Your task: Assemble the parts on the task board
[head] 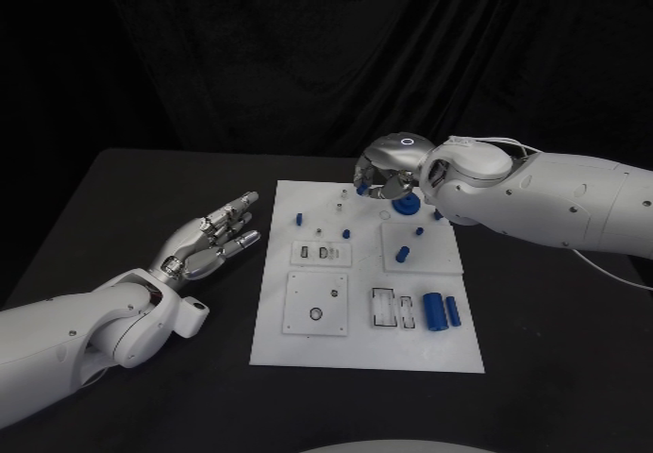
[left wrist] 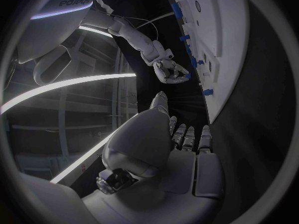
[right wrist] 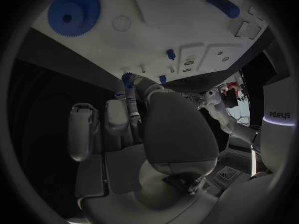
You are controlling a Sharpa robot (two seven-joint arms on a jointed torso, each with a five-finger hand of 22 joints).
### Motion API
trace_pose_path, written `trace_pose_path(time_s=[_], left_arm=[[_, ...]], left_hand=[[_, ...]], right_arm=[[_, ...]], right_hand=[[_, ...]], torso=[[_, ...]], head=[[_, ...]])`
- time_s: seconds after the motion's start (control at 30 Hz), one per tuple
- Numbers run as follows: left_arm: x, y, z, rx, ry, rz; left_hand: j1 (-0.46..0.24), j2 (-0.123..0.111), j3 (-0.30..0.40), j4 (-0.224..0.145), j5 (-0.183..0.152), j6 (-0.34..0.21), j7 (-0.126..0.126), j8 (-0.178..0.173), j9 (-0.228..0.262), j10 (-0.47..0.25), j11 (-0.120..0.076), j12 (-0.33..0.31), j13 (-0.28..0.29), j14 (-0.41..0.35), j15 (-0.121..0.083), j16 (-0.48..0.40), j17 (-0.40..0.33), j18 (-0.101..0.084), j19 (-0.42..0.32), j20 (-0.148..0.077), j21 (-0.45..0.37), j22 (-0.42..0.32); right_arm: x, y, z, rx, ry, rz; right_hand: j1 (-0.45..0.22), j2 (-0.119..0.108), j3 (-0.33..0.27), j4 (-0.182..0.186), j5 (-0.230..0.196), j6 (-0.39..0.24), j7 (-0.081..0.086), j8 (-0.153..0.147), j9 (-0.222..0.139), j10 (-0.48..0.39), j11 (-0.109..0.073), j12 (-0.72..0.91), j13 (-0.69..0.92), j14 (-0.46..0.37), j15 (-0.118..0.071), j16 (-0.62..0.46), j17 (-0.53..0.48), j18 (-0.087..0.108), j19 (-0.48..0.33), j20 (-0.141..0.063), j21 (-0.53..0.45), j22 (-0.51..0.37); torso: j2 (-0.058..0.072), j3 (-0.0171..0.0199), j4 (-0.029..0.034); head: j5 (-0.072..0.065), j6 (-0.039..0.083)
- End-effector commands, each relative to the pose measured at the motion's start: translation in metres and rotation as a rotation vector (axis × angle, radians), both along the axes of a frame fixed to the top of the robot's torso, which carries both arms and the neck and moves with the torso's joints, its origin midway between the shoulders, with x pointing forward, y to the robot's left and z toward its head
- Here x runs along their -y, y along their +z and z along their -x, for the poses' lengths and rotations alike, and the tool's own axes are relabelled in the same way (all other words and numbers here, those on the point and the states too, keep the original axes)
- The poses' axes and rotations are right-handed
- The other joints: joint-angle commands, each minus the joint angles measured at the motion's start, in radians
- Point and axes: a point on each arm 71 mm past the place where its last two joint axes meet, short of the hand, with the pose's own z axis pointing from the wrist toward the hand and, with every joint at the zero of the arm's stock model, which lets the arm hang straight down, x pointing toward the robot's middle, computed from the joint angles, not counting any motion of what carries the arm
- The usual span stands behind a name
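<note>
Fingers [right wrist: 127, 92] of the right hand [head: 388, 170] pinch a small blue gear [right wrist: 127, 78] above the board [head: 365, 349] at its 12 o'clock edge. Left hand [head: 211, 236] rests open at 9 o'clock, fingers spread. Placing looks underway; next, seat the gear on a small metal peg.

A black cloth backdrop [head: 326, 66] hangs behind the matte black table [head: 123, 217]; long white light strips [left wrist: 69, 84] glow overhead.
</note>
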Motion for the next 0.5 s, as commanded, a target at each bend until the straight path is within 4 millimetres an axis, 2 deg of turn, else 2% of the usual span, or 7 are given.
trace_pose_path(time_s=[0.03,0.27,0.5], left_arm=[[0.003,0.014,0.006,0.166,-0.070,0.105],[0.005,0.014,0.006,0.167,-0.071,0.106],[0.006,0.014,0.005,0.166,-0.074,0.108]], left_hand=[[-0.001,0.012,0.005,0.000,0.003,-0.001,0.006,0.001,0.001,-0.001,0.007,0.003,0.000,0.000,0.006,-0.004,-0.001,-0.011,0.001,0.008,-0.006,-0.001],[-0.001,0.012,0.005,0.000,0.003,0.000,0.007,0.001,0.001,-0.001,0.006,0.003,0.000,0.000,0.006,-0.004,-0.001,-0.011,0.001,0.008,-0.006,-0.001],[0.000,0.011,0.005,-0.001,0.003,0.000,0.007,0.001,0.001,-0.001,0.006,0.003,0.000,0.000,0.007,-0.004,-0.001,-0.011,0.001,0.008,-0.006,-0.001]], right_arm=[[-0.003,0.007,-0.007,0.036,-0.014,-0.050],[-0.012,0.008,-0.019,0.040,-0.029,-0.038],[-0.016,0.004,-0.026,0.025,-0.045,-0.020]], right_hand=[[-0.006,0.004,0.000,0.002,0.004,0.005,0.002,-0.001,0.054,0.006,0.000,-0.007,-0.001,0.008,0.002,0.004,0.002,-0.020,0.007,-0.002,0.004,0.081],[-0.008,0.003,0.001,0.003,0.004,-0.003,0.005,-0.006,0.057,0.006,0.002,-0.017,-0.004,0.008,0.006,0.005,0.004,-0.020,0.007,0.001,0.004,0.082],[-0.009,0.004,0.002,0.003,0.004,-0.010,0.005,-0.011,0.061,0.004,0.005,-0.027,-0.006,0.006,0.008,0.002,0.000,-0.020,0.005,0.004,0.002,0.081]], torso=[[0.001,-0.0010,0.0023],[0.001,-0.0029,0.0036],[0.004,-0.0004,0.0074]], head=[[0.000,0.000],[-0.001,-0.001],[-0.006,-0.001]])
